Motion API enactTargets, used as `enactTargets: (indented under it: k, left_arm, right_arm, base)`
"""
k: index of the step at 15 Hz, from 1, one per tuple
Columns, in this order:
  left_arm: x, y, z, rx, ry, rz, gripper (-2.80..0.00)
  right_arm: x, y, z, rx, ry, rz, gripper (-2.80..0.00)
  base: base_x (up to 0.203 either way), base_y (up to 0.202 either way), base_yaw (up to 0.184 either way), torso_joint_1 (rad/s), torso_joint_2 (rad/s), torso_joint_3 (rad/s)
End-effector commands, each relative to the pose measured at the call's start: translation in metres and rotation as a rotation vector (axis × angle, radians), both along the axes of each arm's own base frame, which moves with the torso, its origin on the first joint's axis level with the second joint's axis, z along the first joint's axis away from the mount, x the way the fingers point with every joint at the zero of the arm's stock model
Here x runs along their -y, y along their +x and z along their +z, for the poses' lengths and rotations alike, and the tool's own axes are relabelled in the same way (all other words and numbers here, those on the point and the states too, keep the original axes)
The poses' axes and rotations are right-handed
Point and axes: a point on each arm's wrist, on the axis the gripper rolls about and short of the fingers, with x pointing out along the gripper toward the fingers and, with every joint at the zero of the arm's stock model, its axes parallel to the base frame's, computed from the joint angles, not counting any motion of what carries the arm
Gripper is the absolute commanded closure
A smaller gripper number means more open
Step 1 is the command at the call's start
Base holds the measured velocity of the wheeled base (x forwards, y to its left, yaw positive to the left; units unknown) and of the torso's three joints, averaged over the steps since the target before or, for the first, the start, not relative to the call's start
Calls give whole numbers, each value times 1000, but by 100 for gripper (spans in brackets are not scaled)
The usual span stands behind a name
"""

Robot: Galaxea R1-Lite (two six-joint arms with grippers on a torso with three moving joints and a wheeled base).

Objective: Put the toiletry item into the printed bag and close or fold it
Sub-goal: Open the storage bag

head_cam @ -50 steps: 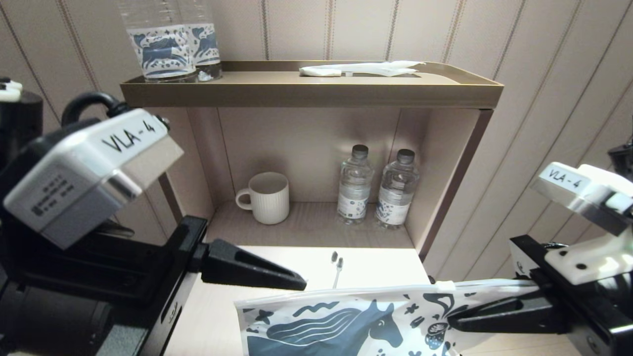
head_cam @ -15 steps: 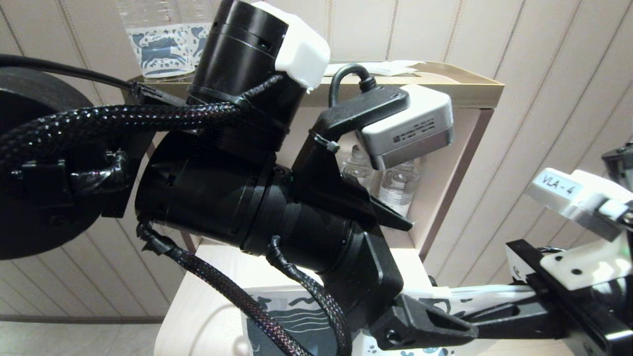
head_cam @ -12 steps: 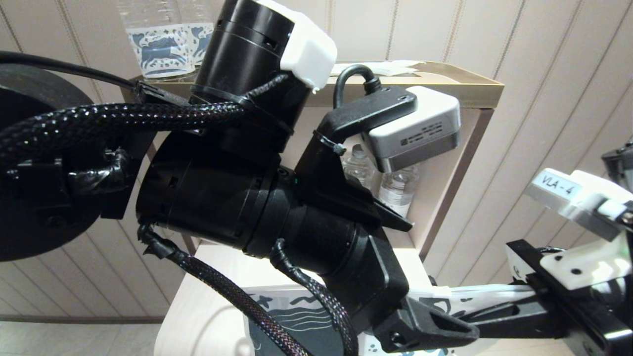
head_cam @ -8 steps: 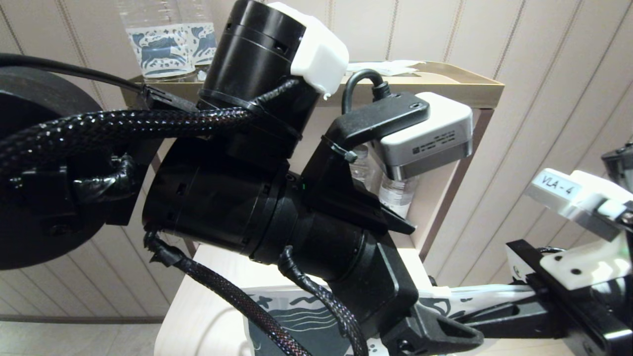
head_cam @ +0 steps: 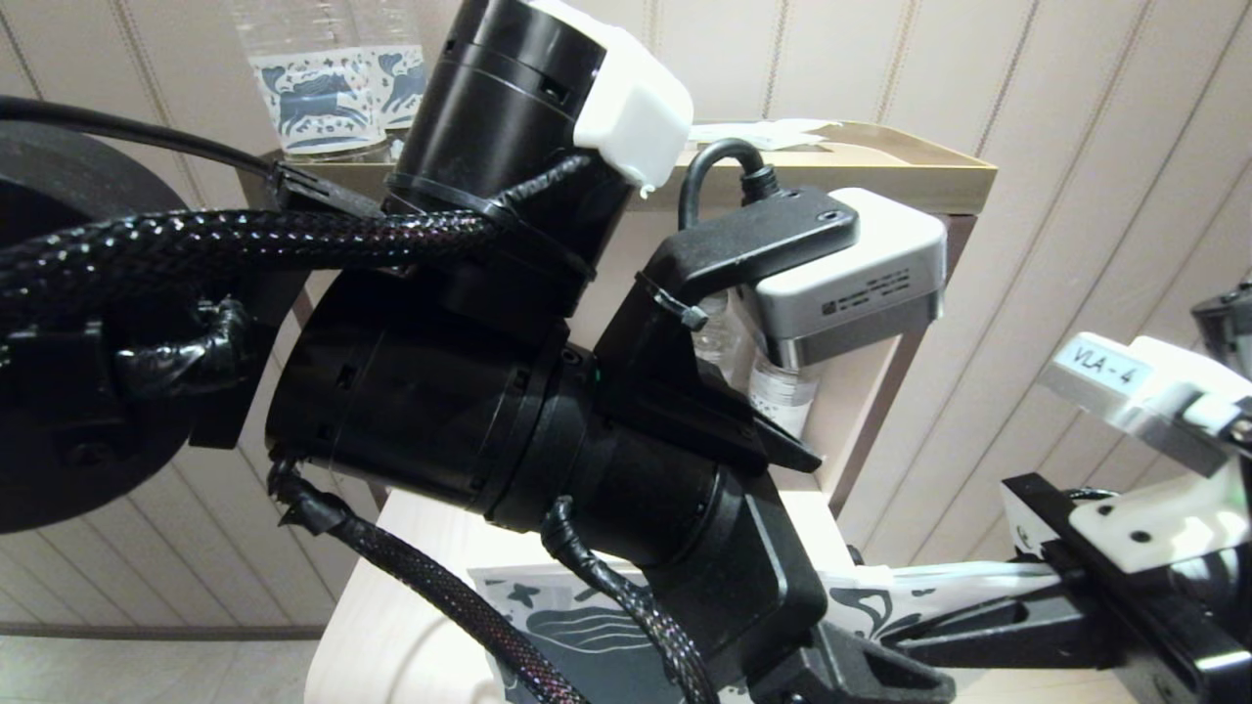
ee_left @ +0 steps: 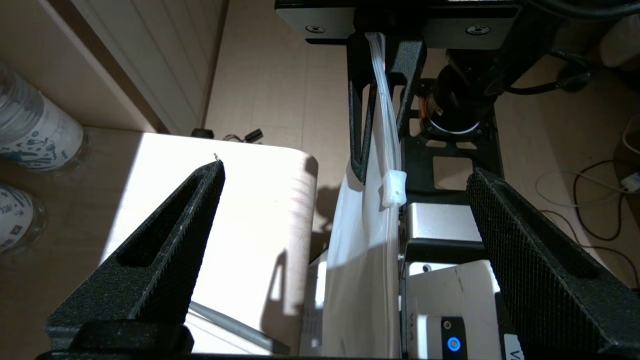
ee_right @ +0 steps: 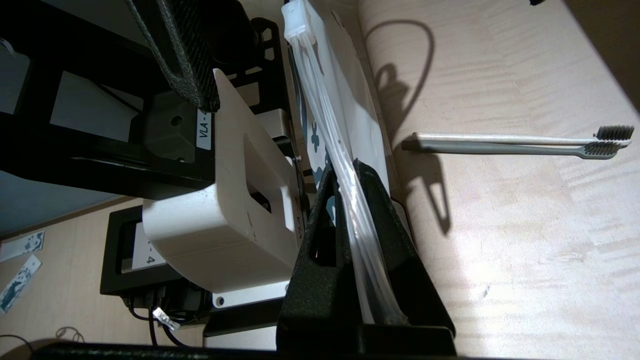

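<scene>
Head view counts two clear bottles with blue horse labels (head_cam: 333,93) atop the brown shelf unit (head_cam: 880,166) and one long flat white pouch printed with a dark blue horse (head_cam: 577,626). Right wrist view shows two slim toothbrushes with pale handles and small grey bristle heads (ee_right: 515,142), lying side by side on the pale wooden table (ee_right: 500,240), just beside the pouch. Above the pouch's zip edge, the left gripper (ee_left: 345,210) hangs with its fingers spread wide, touching nothing. At the pouch's end, the right gripper (ee_right: 360,190) is clamped on that zip edge, well apart from the toothbrushes.
</scene>
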Motion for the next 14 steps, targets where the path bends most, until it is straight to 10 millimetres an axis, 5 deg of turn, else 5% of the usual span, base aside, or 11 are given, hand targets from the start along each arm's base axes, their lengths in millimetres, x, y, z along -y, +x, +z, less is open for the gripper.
enactTargets:
  k: [1, 2, 14]
  left_arm:
    - [0, -2, 3, 16, 2, 13, -280]
    - [1, -4, 4, 20, 3, 14, 0]
    - [0, -5, -4, 36, 53, -1, 0]
  right_arm:
    - [0, 0, 0, -3, 1, 7, 0]
    - [0, 0, 0, -3, 1, 7, 0]
    - [-1, 1, -1, 2, 4, 8, 0]
  base:
    - [0, 0, 0, 0, 0, 0]
    - [0, 0, 0, 0, 0, 0]
    - [0, 0, 0, 0, 0, 0]
